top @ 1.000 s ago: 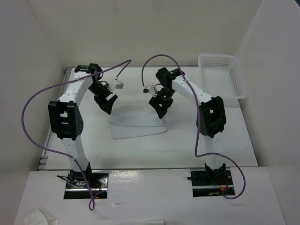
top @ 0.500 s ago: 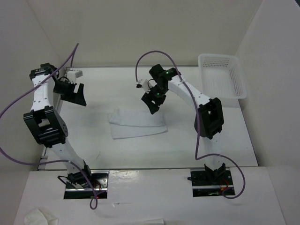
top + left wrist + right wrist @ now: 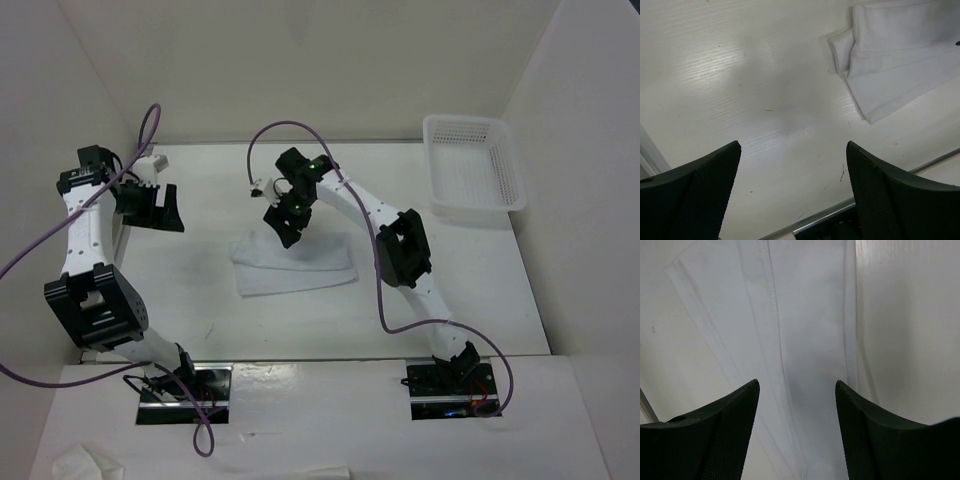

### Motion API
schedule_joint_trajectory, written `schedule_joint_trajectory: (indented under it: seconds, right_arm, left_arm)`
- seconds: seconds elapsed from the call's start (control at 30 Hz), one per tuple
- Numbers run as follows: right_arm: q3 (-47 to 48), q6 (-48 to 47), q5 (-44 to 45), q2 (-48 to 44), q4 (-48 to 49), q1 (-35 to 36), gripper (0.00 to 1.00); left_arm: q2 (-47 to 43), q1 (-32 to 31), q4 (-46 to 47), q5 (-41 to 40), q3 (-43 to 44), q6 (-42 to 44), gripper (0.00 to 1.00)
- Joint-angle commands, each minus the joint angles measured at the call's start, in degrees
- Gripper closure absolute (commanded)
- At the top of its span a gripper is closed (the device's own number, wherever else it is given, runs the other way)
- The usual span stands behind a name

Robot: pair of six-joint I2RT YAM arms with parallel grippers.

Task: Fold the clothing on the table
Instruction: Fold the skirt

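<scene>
Clothing: the white clothing (image 3: 297,266) is seen lying flat near the middle of the table (image 3: 200,285), folded into a longish band with layered edges.
Clothing, close up: a stitched seam is picked out running along the fabric (image 3: 810,335) in the right wrist view; a small flap is seen sticking out at one corner (image 3: 842,47) in the left wrist view.
Left gripper: the left gripper (image 3: 160,215) is held out over the far left part of the table, well apart from the clothing; its jaws are spread wide and nothing is held, only bare table being seen between them (image 3: 792,150).
Right gripper: the right gripper (image 3: 290,230) is poised over the middle of the far edge of the clothing; the jaws are parted, and the fabric is seen lying flat below the gap (image 3: 796,385), not gripped. The fingertips do not touch the cloth.
Basket: a white mesh basket (image 3: 475,165) is set at the far right corner of the table, well apart from the clothing.
Front ledge: a small crumpled white wad (image 3: 85,463) is spotted at the near left, off the table.
</scene>
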Motion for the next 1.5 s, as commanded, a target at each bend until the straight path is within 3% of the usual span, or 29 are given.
schedule_joint_trajectory:
  seconds: [0.0, 0.23, 0.37, 0.5, 1.07, 1.23, 1.4, 1.47]
  right_arm:
    - [3.06, -0.98, 0.24, 0.28, 0.46, -0.46, 0.33]
    - [7.01, -2.12, 0.86, 4.93, -0.93, -1.60, 0.38]
    - [15.16, -2.82, 0.34, 10.03, -5.76, -2.12, 0.46]
    - [25.73, -1.77, -0.45, 16.45, -10.96, -2.65, 0.46]
    - [18.36, -2.82, -1.77, 14.78, -10.96, -2.65, 0.51]
    - [17.13, -3.35, -1.77, 13.73, -10.96, -2.13, 0.64]
    - [17.65, -3.35, -1.77, 13.21, -10.96, -1.60, 0.94]
    - [17.65, -2.73, -1.77, 13.20, -10.96, -1.60, 0.95]
  left_arm:
    - [-1.16, 0.15, 0.80, 0.07, -0.89, -1.53, 0.08]
    - [-1.77, 0.15, 1.94, -0.98, -3.09, -1.53, 0.08]
    - [-1.77, 0.15, 1.95, -0.99, -3.70, -1.53, 0.08]
    - [-1.25, 0.15, 1.95, -0.99, -4.22, -1.53, 0.08]
    - [0.86, 0.15, 0.81, -0.99, -3.70, 0.58, 0.08]
    - [0.86, 0.15, 0.80, -0.99, -3.70, 1.11, 0.08]
    - [0.86, 0.15, 0.80, -0.99, -3.70, 1.11, 0.08]
    - [0.86, 0.15, 0.28, -0.99, -3.70, 1.63, 0.08]
